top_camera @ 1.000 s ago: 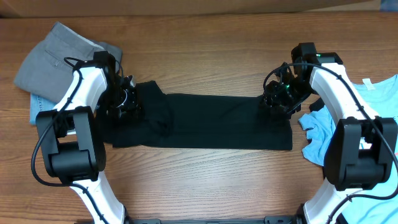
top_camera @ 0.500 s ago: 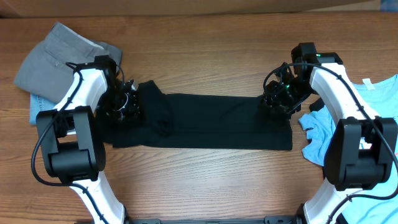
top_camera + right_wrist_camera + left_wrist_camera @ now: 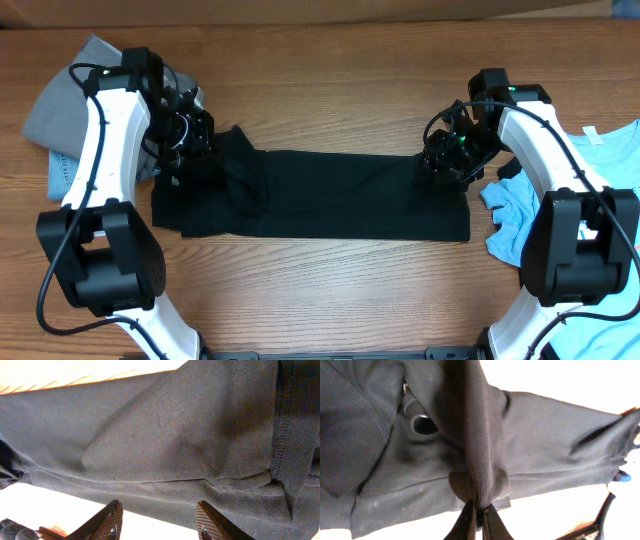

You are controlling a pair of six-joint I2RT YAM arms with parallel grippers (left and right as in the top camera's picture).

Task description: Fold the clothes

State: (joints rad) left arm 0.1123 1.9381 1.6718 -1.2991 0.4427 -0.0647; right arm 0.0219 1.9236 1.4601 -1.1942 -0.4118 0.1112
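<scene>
**A:** From overhead, where is the black T-shirt (image 3: 330,195)?

**B:** It lies in a long band across the middle of the wooden tabletop (image 3: 330,80), bunched into a ridge at its left end. The left jaws sit at that bunched end, and the right jaws sit at the shirt's upper right corner. A grey garment (image 3: 60,100) lies at the far left, partly under the left arm (image 3: 100,150). A light blue garment (image 3: 605,150) lies at the right edge, beside the right arm (image 3: 545,150).

**A:** And the left wrist view?

**B:** The left jaws are pressed together, pinching a narrow fold of the black T-shirt (image 3: 545,445). The fold runs away from them as a ridge.

**A:** The right wrist?

**B:** The right jaws stand spread, the fingers (image 3: 107,520) well apart with no cloth between them. The black T-shirt (image 3: 175,435) fills the view just beyond, its stitched hem running along the right side.
</scene>
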